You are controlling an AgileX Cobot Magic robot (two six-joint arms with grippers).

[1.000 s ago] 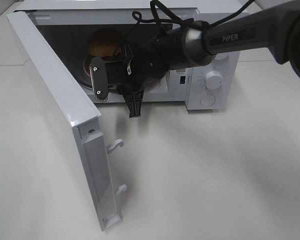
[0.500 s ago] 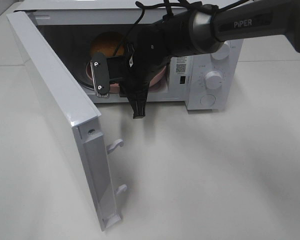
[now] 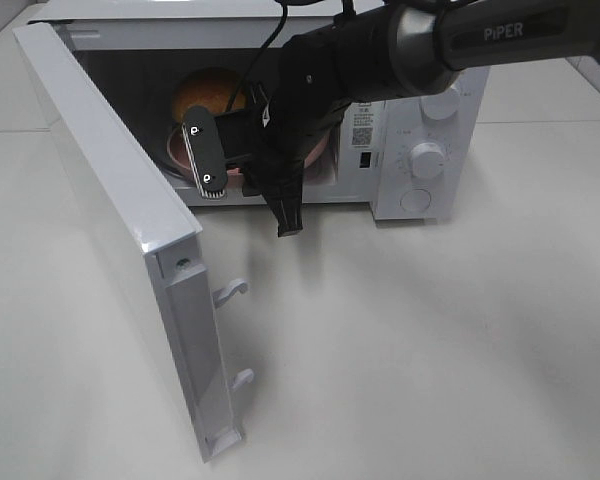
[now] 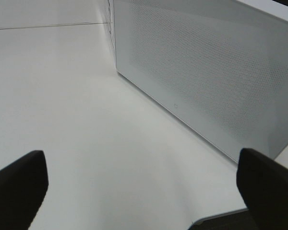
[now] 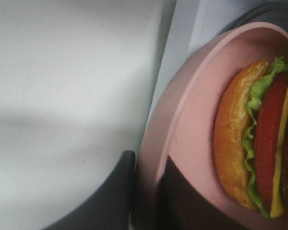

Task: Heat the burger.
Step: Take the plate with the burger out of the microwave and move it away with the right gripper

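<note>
Burger (image 5: 240, 143): on pink plate (image 5: 192, 110), coming out of microwave (image 3: 420, 110).
Right gripper (image 5: 146, 191): pinching plate rim.
Left gripper (image 4: 139, 191): spread, idle.
Left: pull plate out, set down, release.

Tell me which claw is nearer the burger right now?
Right. The right claw is clamped on the rim of the pink plate carrying the burger inside the microwave; the left claw sits outside the open door.

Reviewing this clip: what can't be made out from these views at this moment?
- Exterior high: the right claw and its arm cover most of the pink plate and the front of the burger.
- Right wrist: burger cut off by the frame edge.
- Left wrist: shows only the microwave door; burger hidden behind it.
- Microwave dial markings too small.
</note>
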